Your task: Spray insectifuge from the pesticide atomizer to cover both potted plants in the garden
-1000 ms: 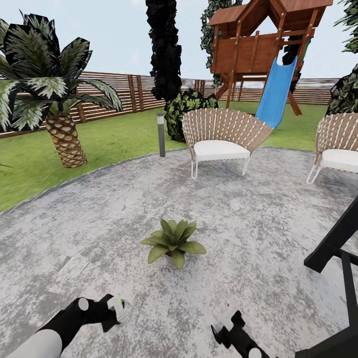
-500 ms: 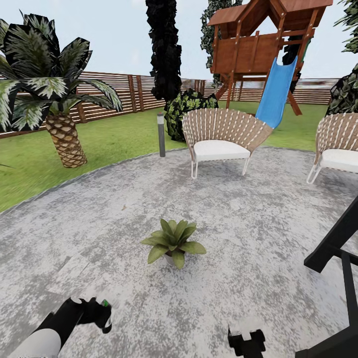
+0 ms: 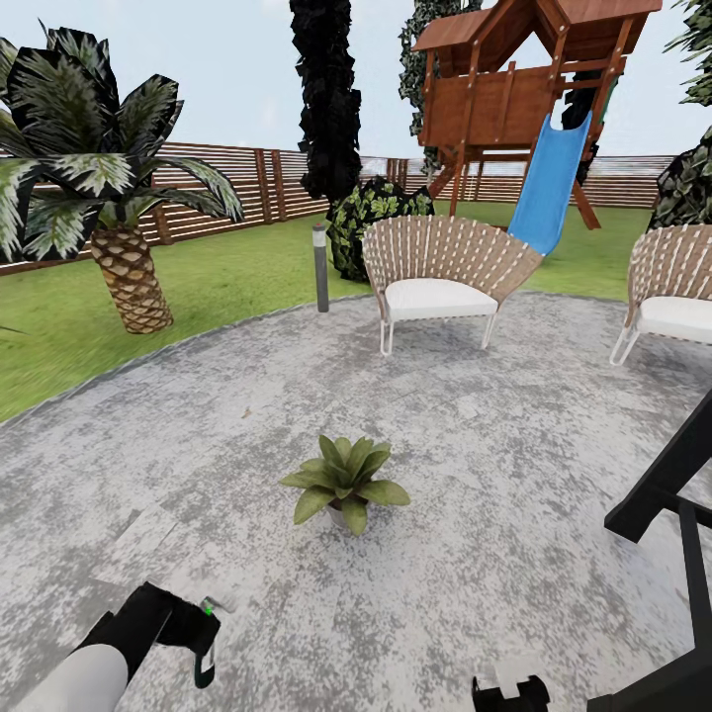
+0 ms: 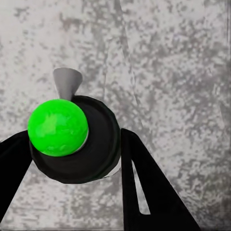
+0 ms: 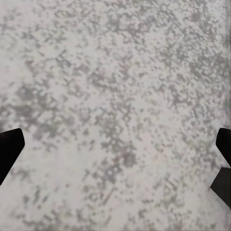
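One potted plant [image 3: 344,482], a low green rosette in a tiny pale pot, stands on the round grey patio [image 3: 475,445] of the garden, straight ahead of me. My left gripper [image 3: 198,638] is low at the near left, short of the plant, shut on the pesticide atomizer [image 3: 210,615]. Seen from the left wrist, the atomizer [image 4: 72,139] is a black body with a bright green knob and a grey cone nozzle, and it sits between the left gripper's [image 4: 72,144] black fingers. My right gripper [image 3: 509,692] is at the picture's lower edge. In its wrist view the fingertips [image 5: 9,144] stand wide apart over bare paving.
Two wicker chairs [image 3: 435,282] [image 3: 677,292] stand at the patio's far side. A grey bollard light [image 3: 320,269], a palm [image 3: 124,267] and a dark bush [image 3: 371,218] line the lawn before the slatted fence. A wooden playset with a blue slide [image 3: 549,183] is behind. A black frame [image 3: 682,514] stands near right.
My left arm has shifted a little to the left with the atomizer. The right gripper has sunk to the picture's lower edge. The plant has not moved.
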You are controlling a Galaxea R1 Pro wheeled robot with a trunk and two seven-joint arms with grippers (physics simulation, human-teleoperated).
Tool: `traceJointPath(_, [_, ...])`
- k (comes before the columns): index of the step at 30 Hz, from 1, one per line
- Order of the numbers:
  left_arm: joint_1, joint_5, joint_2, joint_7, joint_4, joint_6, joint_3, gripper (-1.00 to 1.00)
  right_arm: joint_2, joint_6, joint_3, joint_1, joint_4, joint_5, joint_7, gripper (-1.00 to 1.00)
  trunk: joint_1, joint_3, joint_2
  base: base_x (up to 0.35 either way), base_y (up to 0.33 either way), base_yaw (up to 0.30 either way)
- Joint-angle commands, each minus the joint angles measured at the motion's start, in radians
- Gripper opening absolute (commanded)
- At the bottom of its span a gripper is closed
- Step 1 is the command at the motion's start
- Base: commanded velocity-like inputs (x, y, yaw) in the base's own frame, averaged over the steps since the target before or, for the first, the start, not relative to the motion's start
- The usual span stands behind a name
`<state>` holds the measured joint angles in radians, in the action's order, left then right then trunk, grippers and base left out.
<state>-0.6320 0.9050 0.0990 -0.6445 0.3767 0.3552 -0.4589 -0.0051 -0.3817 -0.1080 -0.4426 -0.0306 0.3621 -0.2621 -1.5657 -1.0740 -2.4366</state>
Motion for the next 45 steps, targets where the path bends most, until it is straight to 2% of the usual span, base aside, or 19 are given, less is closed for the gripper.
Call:
traceJointPath(1, [-0.012,0.007,-0.006,-0.018,0.001,0.041,-0.008,-1.00,-0.003,-0.003,-0.008,-0.001,0.001,0.011,-0.004,1.00,0.000,-0.001,0.000,0.000,0.000,0.000])
traceJointPath(3, [-0.047,0.009,-0.019,-0.068,0.001,0.137,0.001,-1.00,-0.010,-0.003,-0.008,-0.001,0.001,0.009,-0.004,1.00,0.000,-0.001,0.000,0.000,0.000,0.000])
traceJointPath(5, [-0.080,0.010,-0.025,-0.131,0.001,0.190,0.032,-1.00,-0.013,-0.003,-0.009,-0.001,0.001,0.008,-0.003,1.00,0.000,-0.001,0.000,0.000,0.000,0.000])
traceJointPath(6, [-0.102,0.010,-0.029,-0.180,0.001,0.215,0.072,-1.00,-0.013,-0.003,-0.009,-0.001,0.001,0.007,-0.003,1.00,0.000,-0.001,0.000,0.000,0.000,0.000])
traceJointPath(8, [-0.135,0.010,-0.039,-0.231,0.002,0.265,0.142,-1.00,-0.011,-0.003,-0.009,-0.001,0.002,0.006,-0.003,1.00,0.000,-0.001,0.000,0.000,0.000,0.000])
traceJointPath(11, [-0.180,0.006,-0.054,-0.252,0.002,0.341,0.185,-1.00,-0.006,-0.003,-0.009,0.000,0.002,0.006,-0.001,1.00,0.000,-0.001,0.000,0.000,0.000,0.000])
traceJointPath(13, [-0.209,0.009,-0.074,-0.256,0.002,0.363,0.194,-1.00,-0.005,-0.003,-0.009,0.000,0.002,0.005,-0.001,1.00,0.000,-0.001,0.000,0.000,0.000,0.000])
traceJointPath(16, [-0.235,0.012,-0.086,-0.257,0.001,0.371,0.201,-1.00,-0.004,-0.002,-0.009,0.000,0.001,0.005,0.000,1.00,0.000,-0.001,0.000,0.000,0.000,-0.036])
traceJointPath(24, [-0.244,0.017,-0.090,-0.258,0.001,0.373,0.206,-1.00,-0.005,-0.002,-0.010,0.000,0.001,0.004,0.000,1.00,0.000,0.001,0.000,0.000,0.000,-0.233])
traceJointPath(26, [-0.244,0.016,-0.092,-0.258,0.001,0.374,0.220,-1.00,-0.005,-0.002,-0.010,0.000,0.001,0.004,0.000,1.00,0.000,0.002,0.000,0.000,0.000,-0.266])
traceJointPath(30, [-0.244,0.011,-0.097,-0.264,-0.001,0.426,0.305,-1.00,-0.004,-0.002,-0.010,0.000,0.001,0.004,0.000,1.00,0.000,0.003,0.000,0.000,0.000,-0.266])
traceJointPath(33, [-0.244,0.012,-0.099,-0.290,0.000,0.461,0.338,-1.00,-0.004,-0.002,-0.010,0.000,0.001,0.004,0.000,1.00,0.000,0.004,0.000,0.000,0.000,-0.266])
traceJointPath(38, [-0.247,0.014,-0.093,-0.346,0.003,0.472,0.350,-1.00,-0.003,-0.002,-0.010,0.000,0.001,0.004,0.000,1.00,0.000,0.006,0.000,0.000,0.000,-0.266])
traceJointPath(45, [-0.250,0.015,-0.098,-0.365,0.003,0.473,0.357,-1.00,-0.001,-0.002,-0.010,0.000,0.001,0.004,0.000,1.00,0.000,0.007,0.000,0.207,0.000,-0.250])
